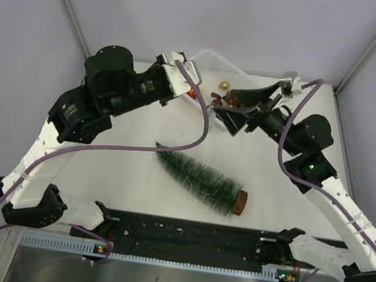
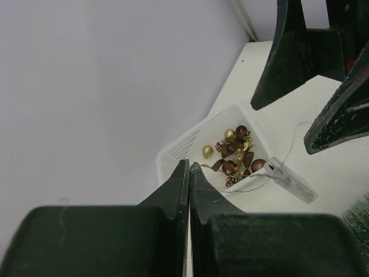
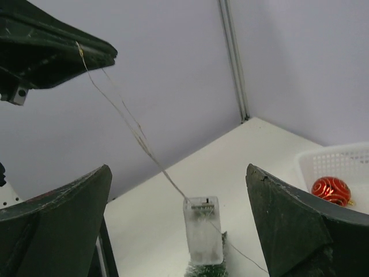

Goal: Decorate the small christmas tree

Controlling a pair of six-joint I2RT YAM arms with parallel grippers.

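The small christmas tree lies on its side mid-table, its wooden base toward the right. My left gripper is shut, pinching a thin light wire at its tips, above a white basket of brown and gold ornaments. The wire runs down to a clear battery box. My right gripper stands wide open, with the box in view between its fingers but untouched. In the top view the left gripper and the right gripper meet near the basket.
A red bauble lies in a white basket at the right of the right wrist view. The tree's tip shows just below the battery box. Grey walls enclose the table at the back and both sides.
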